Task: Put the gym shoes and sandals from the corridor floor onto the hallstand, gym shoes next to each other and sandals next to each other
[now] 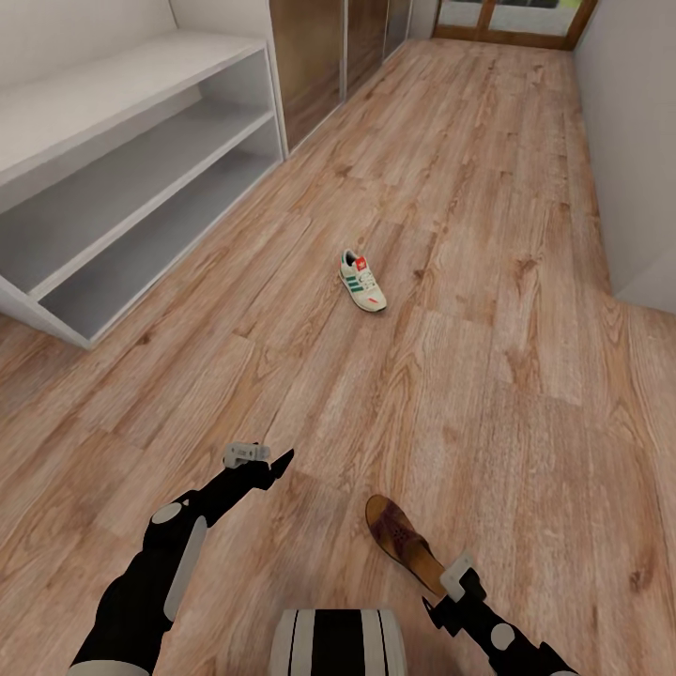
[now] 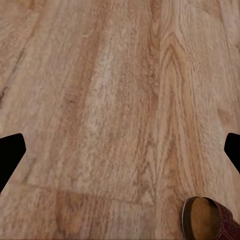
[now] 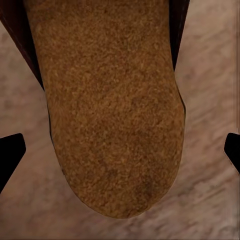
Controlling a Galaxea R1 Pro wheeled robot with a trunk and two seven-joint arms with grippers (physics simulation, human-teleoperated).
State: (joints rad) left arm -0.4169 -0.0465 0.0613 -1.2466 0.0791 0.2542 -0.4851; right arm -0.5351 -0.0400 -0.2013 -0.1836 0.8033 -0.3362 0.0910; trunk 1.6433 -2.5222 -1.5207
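Our right gripper [image 3: 120,150] hangs low over the heel end of a sandal [image 3: 107,100], jaws spread wide: in the right wrist view the two dark fingertips [image 3: 10,155] sit at opposite borders with the whole tan footbed between them, touching nothing that we can see. Our left gripper [image 2: 120,150] is spread just as wide over bare corridor floor [image 2: 100,100], holding nothing, with the rounded end of the same sandal [image 2: 210,220] showing just beyond one fingertip. In the head view the sandal [image 1: 404,540] lies flat on the floor [image 1: 526,394] close in front of our base, dark brown at the rim and strap, tan inside, its near end running under the right gripper [image 1: 449,590]; the left gripper [image 1: 272,462] hovers beside it, apart from it. One gym shoe [image 1: 362,281] sits upright on its sole further along the corridor, well apart from the sandal, white with green side stripes and red-orange patches at tongue and toe. A pale grey-white shelf unit [image 1: 131,178] with a wide top and two open low shelves stands along the left wall, its near corner on the planks; we cannot tell whether it has upper shelves. Brown wooden wall panels [image 1: 314,56] follow it, and a wood-framed door [image 1: 512,23] closes the far end. Open planks lie between the shoe, the sandal and the shelf unit.
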